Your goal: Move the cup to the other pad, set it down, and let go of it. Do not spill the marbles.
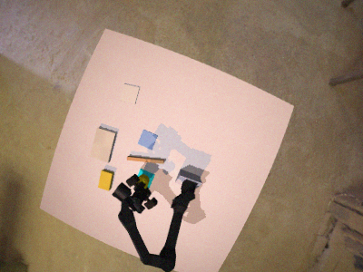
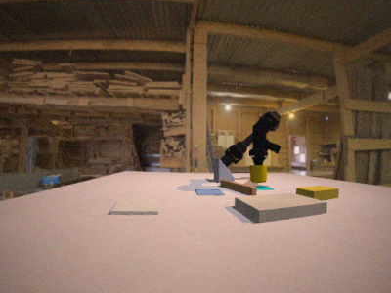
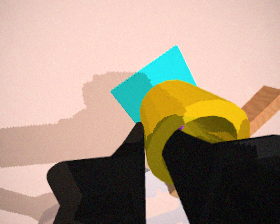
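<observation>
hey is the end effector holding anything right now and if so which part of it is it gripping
Yes. The end effector is shut on the yellow cup, pinching its wall at the rim, one finger outside and one inside.
</observation>
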Tool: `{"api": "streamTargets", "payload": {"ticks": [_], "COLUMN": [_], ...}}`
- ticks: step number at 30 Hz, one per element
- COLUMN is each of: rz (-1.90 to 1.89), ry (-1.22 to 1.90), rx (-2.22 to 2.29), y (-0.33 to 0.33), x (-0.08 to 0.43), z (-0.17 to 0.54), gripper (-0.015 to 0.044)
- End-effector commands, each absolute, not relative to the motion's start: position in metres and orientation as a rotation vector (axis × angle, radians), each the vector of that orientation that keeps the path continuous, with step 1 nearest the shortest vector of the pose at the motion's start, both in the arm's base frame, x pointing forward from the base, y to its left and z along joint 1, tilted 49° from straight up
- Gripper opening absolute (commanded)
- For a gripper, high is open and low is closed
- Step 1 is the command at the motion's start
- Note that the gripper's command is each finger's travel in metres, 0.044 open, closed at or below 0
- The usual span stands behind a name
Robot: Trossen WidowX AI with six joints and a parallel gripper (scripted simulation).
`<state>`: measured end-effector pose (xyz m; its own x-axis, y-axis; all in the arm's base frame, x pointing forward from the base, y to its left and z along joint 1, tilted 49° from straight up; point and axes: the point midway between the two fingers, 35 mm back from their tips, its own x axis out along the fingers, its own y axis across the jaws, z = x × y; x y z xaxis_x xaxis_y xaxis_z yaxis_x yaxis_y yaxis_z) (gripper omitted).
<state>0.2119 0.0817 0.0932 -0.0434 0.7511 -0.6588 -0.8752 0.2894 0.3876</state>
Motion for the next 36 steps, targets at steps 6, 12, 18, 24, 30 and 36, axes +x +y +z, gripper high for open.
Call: {"api": "streamTargets", "payload": {"ticks": [6,12,18,24,30,36], "rz": [1.325,1.325,1.325,1.325,1.325,1.325], "ry": [0.922,0.921,0.926,0.926,0.926,0.926], "rx": [-0.166,-0.165,-0.166,-0.166,-0.166,-0.166], "y": [0.091,0.096,0.096,0.096,0.096,0.096], "x": [0.211,0.210,0.210,0.210,0.210,0.210], "z": [0.088,0.084,0.083,0.083,0.083,0.083], "gripper": [0.0000,0.0000,0.0000,0.0000,0.0053,0.0147]}}
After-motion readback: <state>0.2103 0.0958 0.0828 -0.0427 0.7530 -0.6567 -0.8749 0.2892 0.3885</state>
